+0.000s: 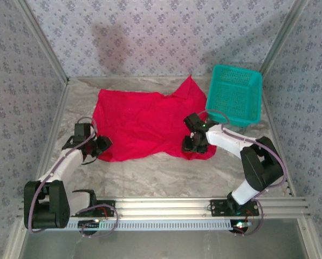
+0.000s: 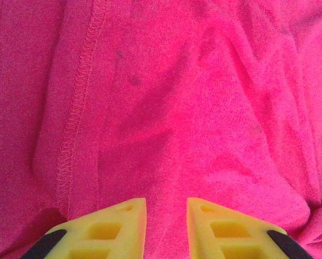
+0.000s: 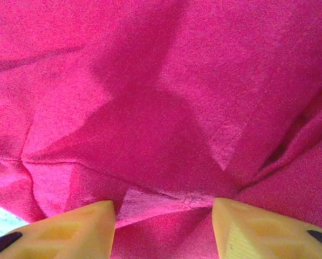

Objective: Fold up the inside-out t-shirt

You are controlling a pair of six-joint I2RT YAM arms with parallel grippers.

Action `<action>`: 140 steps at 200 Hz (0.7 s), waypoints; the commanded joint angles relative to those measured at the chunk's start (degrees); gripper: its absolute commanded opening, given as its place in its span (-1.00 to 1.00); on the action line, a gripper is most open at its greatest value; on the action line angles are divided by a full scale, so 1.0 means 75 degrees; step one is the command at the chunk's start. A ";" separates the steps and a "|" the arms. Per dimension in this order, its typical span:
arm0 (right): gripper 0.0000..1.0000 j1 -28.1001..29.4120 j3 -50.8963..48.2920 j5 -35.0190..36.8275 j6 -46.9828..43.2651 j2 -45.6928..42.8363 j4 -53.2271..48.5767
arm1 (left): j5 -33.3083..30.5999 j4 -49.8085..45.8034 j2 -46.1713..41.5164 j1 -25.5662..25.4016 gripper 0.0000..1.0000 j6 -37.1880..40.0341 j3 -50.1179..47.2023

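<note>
Fabric of red t-shirt [image 1: 144,124] soft, light, limp — pinch edges, esp. hems. Left claw [image 2: 166,202] narrow, can't tell if gripping; right claw [image 3: 163,203] open over fold.

You have a teal basket [image 1: 233,96] at the far right corner of your table [image 1: 166,175]. The tabletop is grey and marbled, with patterned walls [image 1: 150,32] around it.

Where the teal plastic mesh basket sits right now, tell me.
The teal plastic mesh basket stands at the far right of the top external view, beside the far right corner of the bright red cloth t-shirt, beyond the right gripper.
</note>
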 commanded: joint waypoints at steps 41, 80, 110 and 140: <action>0.14 -0.0099 -0.0399 0.0339 -0.0199 -0.0039 0.0111 | 0.0099 -0.0125 -0.0116 0.0032 -0.49 -0.0083 0.0010; -0.08 -0.0155 -0.0369 0.0333 -0.0219 0.0257 0.0622 | 0.0083 -0.0231 -0.0153 0.0039 -0.50 -0.0055 0.0090; -0.72 -0.0035 -0.0081 0.0423 -0.0198 0.0142 0.0231 | 0.0090 -0.0249 -0.0166 0.0038 -0.51 -0.0048 0.0094; -0.97 0.0210 0.0476 0.0864 -0.0208 -0.0230 -0.0968 | 0.0081 -0.0232 -0.0155 0.0036 -0.51 -0.0044 0.0077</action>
